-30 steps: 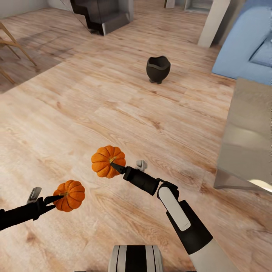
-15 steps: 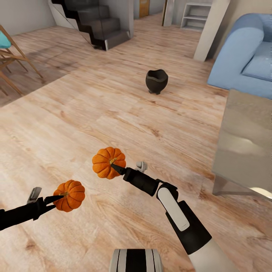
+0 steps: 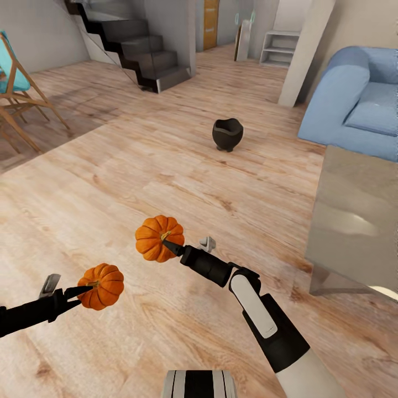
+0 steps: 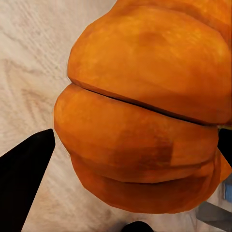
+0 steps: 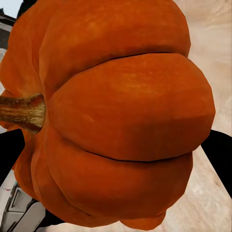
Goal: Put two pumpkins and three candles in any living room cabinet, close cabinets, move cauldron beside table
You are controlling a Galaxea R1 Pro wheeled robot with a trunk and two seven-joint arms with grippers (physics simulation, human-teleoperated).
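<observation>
Both jaws are closed on cargo: the left gripper (image 3: pixel 83 290) is clamping one pumpkin (image 3: pixel 101 286) at lower left, the right gripper (image 3: pixel 168 246) another pumpkin (image 3: pixel 159 236) at centre. The cauldron (image 3: pixel 227 134) is sitting ahead, upper centre.

Wide open plank floor (image 3: pixel 110 182) ahead, just the cauldron (image 3: pixel 227 134) sitting out in the middle of it. Right side's boxed in by the grey table (image 3: pixel 354 221) and blue sofa (image 3: pixel 354 110); stairs (image 3: pixel 138 50) and wooden chair (image 3: pixel 22 105) sit far left.
</observation>
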